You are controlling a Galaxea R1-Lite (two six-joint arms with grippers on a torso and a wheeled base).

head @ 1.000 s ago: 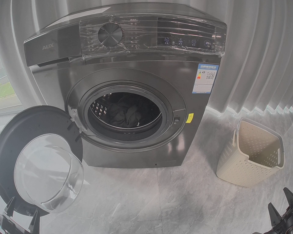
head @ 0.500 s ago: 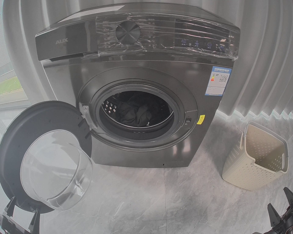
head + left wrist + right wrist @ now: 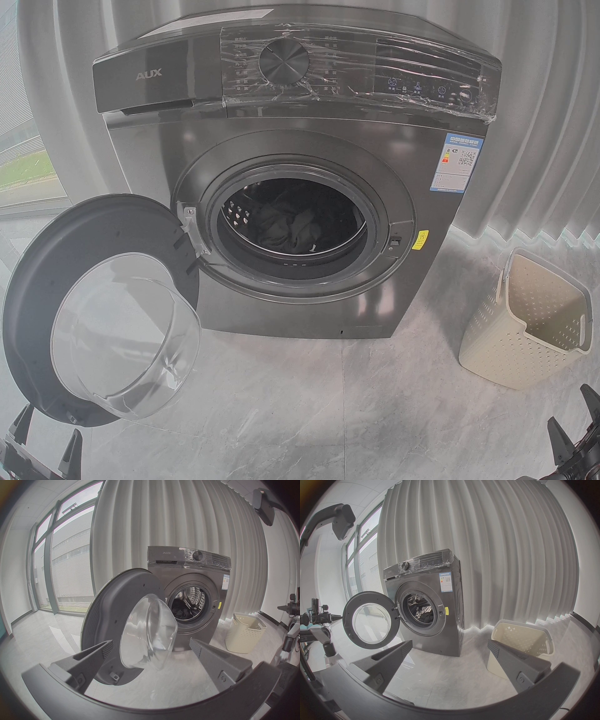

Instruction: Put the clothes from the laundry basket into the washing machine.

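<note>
Clothes in drum, beyond left end effector

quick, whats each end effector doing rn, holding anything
Left end effector: open, holding nothing.
Right end effector: open, holding nothing.

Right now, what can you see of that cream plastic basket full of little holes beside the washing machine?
The cream perforated plastic laundry basket stands upright on the grey marbled floor, right of the dark grey front-loading washing machine and apart from it, before the white pleated curtain. Rectangular with a smooth rim and a slot handle. No clothes show inside. Only the floor touches it.
</note>
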